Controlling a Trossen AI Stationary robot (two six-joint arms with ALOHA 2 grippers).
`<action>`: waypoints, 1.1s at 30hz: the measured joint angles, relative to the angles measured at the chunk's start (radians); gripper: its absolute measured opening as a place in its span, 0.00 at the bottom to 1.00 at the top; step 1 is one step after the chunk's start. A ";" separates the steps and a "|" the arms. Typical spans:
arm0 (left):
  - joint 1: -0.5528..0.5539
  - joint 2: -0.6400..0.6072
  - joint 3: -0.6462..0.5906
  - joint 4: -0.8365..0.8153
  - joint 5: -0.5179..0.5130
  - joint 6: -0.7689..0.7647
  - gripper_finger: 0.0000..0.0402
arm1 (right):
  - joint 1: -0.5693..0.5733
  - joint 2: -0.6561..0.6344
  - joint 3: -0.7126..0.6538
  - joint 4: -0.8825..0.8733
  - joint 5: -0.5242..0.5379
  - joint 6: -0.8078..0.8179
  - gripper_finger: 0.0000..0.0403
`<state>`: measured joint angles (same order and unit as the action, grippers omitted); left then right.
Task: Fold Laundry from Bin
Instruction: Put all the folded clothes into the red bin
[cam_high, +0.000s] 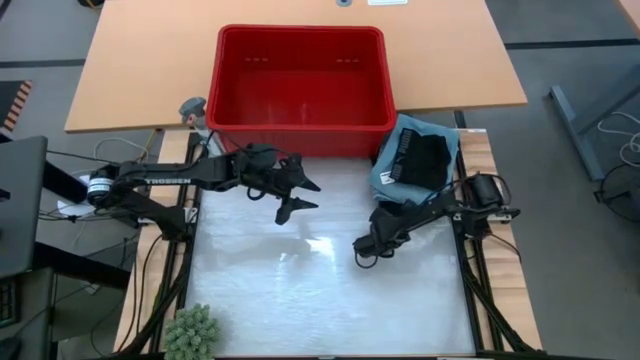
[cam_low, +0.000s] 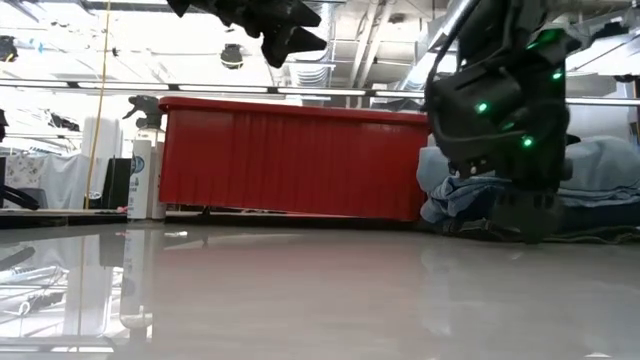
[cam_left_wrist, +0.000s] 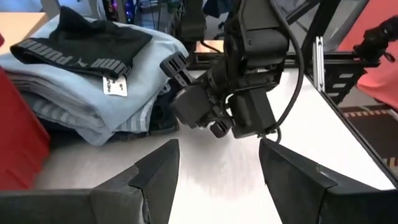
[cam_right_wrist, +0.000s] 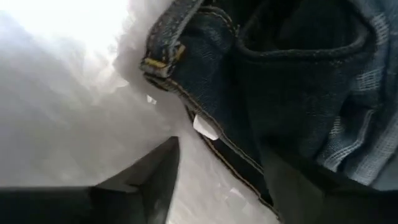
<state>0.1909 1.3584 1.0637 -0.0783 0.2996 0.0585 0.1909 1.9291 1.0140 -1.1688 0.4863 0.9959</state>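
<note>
a: left side?
b: left gripper hovers above the table, fingers spread, empty, before the red bin.
a: right?
b: right gripper low, jaws parted, nothing held, beside the stacked laundry.

Bright overhead light puts a white glare patch on the glossy table top at its centre, mirrors the red bin in the low view, and washes out the right wrist view toward ten o'clock.

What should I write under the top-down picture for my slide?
Both arms hover over the white mat, an empty red bin behind them, folded laundry stacked beside it.
</note>
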 joint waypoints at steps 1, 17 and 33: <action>0.000 0.000 0.000 -0.005 -0.001 0.006 0.53 | -0.008 0.003 0.003 -0.002 -0.005 0.009 0.60; 0.019 -0.076 -0.001 -0.185 -0.078 0.057 0.53 | 0.068 0.010 0.213 0.182 -0.140 -0.051 0.04; 0.048 0.128 -0.034 0.122 -0.010 -0.394 0.53 | 0.355 -0.344 0.455 -0.391 -0.002 0.444 0.42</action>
<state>0.2391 1.4864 1.0295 0.0441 0.2894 -0.3351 0.5458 1.5854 1.4689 -1.5602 0.4838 1.4396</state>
